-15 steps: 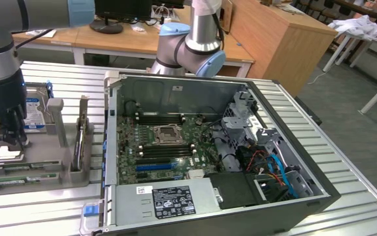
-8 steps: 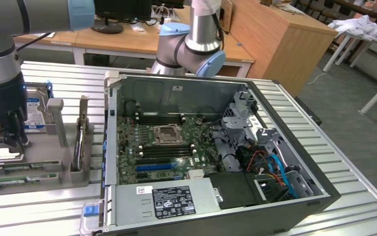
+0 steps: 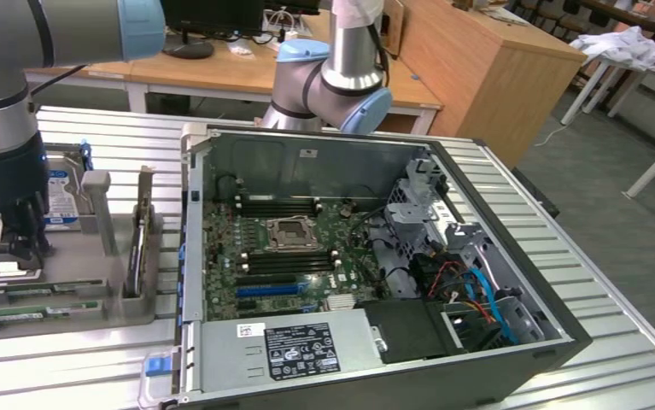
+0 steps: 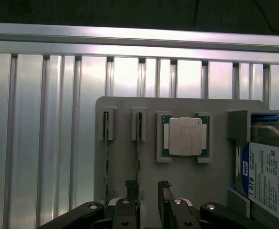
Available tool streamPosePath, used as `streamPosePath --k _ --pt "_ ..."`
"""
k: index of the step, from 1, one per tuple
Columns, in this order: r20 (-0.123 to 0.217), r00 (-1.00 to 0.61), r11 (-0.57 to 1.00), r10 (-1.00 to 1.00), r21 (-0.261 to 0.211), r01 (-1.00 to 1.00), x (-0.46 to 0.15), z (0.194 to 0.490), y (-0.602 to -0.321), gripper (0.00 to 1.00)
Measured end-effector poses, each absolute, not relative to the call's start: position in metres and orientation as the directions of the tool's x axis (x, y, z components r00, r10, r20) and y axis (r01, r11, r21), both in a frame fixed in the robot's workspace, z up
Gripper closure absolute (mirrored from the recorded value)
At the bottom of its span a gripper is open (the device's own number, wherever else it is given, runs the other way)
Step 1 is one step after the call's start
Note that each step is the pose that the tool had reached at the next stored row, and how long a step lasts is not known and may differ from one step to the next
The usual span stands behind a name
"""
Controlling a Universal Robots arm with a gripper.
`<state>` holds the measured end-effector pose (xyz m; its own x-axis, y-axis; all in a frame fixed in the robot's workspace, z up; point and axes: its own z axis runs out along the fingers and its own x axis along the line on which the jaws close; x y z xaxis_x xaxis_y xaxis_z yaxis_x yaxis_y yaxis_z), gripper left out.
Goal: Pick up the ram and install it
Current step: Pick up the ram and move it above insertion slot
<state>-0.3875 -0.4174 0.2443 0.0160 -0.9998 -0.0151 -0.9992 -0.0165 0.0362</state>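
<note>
Two green ram sticks stand on edge in slots of a grey holder [image 4: 129, 107]: one ram [image 4: 138, 143] and a second ram [image 4: 106, 148] beside it. My gripper [image 4: 147, 188] hangs open just above the holder, and the first stick's line runs into the gap between the fingers, close to one finger [image 4: 129, 187]. In the exterior view the gripper [image 3: 10, 254] hovers over the holder at the left, with the ram sticks [image 3: 33, 295] lying below it. Black memory slots [image 3: 287, 260] sit on the motherboard inside the open computer case [image 3: 555, 333].
A silver CPU chip [image 4: 184, 136] rests in the holder beside the sticks, and a hard drive [image 4: 268, 176] with a blue label stands at its end. A ribbed aluminium table [image 3: 65, 367] carries everything. Another arm's base [image 3: 333, 77] stands behind the case.
</note>
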Motion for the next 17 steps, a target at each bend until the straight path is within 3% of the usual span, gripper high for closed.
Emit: streamPosePath --k 17 --pt "-0.015 0.016 -0.017 -1.000 0.036 -0.999 -0.387 0.244 -0.435 0.69"
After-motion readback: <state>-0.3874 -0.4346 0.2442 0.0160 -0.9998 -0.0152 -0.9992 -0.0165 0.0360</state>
